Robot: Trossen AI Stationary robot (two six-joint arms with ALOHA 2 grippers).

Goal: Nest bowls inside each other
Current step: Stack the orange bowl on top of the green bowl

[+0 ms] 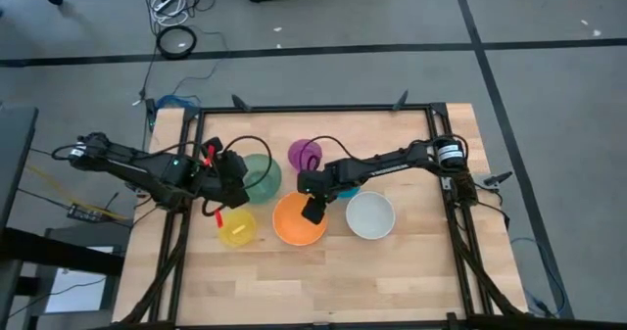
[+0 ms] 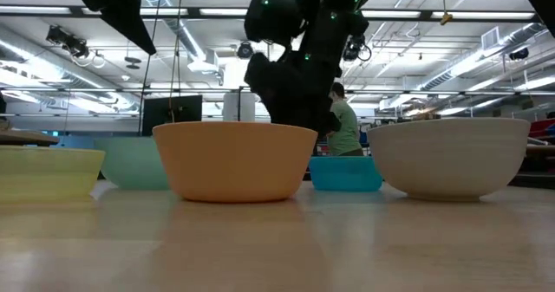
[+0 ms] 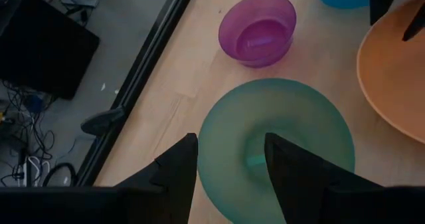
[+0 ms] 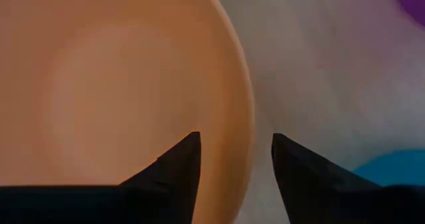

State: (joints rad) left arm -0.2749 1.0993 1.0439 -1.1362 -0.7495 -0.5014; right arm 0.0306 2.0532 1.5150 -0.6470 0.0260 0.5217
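Six bowls stand upright on their bases on the wooden table: sage green [image 1: 263,174], purple [image 1: 306,155], orange [image 1: 297,222], white [image 1: 370,215], yellow [image 1: 237,230] and blue [image 2: 345,172], which is partly under my right arm. My right gripper [image 4: 232,139] is open over the orange bowl's rim [image 4: 247,144], one finger above the bowl's inside and one outside. No touch shows. My left gripper [image 3: 229,141] hovers open above the green bowl [image 3: 275,137], its near side.
A black frame [image 1: 313,108] runs around the table's far and side edges. The bowls sit close together in the table's middle. Bare wood lies along the near edge [image 1: 323,291]. A person [image 2: 347,123] stands in the room beyond the table.
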